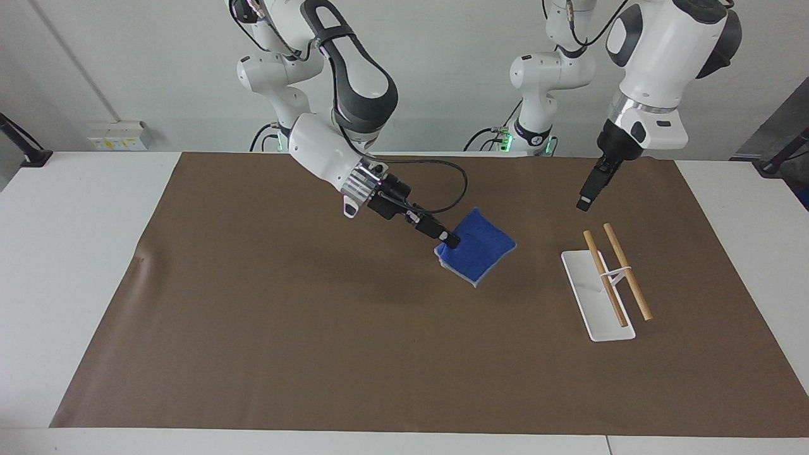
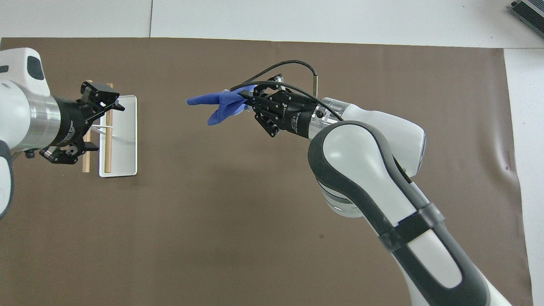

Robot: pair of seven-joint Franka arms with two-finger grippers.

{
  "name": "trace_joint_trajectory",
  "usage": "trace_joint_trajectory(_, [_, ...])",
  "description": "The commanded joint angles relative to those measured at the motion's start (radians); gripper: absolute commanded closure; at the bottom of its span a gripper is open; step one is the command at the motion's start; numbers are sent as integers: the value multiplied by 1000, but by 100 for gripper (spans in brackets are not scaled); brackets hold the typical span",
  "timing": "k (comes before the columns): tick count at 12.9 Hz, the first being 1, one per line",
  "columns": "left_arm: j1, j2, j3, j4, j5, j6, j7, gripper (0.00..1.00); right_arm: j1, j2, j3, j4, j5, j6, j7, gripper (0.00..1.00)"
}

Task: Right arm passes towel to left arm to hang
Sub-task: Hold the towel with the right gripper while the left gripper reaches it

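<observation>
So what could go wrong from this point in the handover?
The right pincer grips the towel only at one corner, so the drooping cloth might slip or give the left pincer a poor edge to take. The left pincer sits over the rack with its two wooden rods; a low approach toward the towel could knock it.
</observation>
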Motion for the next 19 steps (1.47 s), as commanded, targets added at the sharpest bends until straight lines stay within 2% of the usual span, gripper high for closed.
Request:
trace_joint_trajectory(1, [5, -73, -41, -139, -28, 176, -226, 0, -6, -3, 4, -4, 22, -13, 10, 100])
trace_joint_trajectory(5, [0, -58, -105, -182, -28, 368, -486, 0, -5, -3, 4, -4, 21, -12, 10, 100])
trace_joint_trajectory(9, [-2, -13, -161, -213, -28, 503, -589, 0, -2, -3, 4, -4, 21, -10, 9, 100])
trace_joint_trajectory(14, [-6, 112, -196, -195, -19, 671, -597, 0, 5, -9, 4, -24, 21, -4, 9, 100])
trace_joint_trajectory(17, [-6, 126, -205, -192, -17, 681, -597, 0, 5, -15, 4, -37, 21, -3, 7, 100])
trace_joint_trajectory(19, [-5, 128, -205, -188, -17, 682, -592, 19, 5, -15, 4, -37, 21, -3, 6, 100])
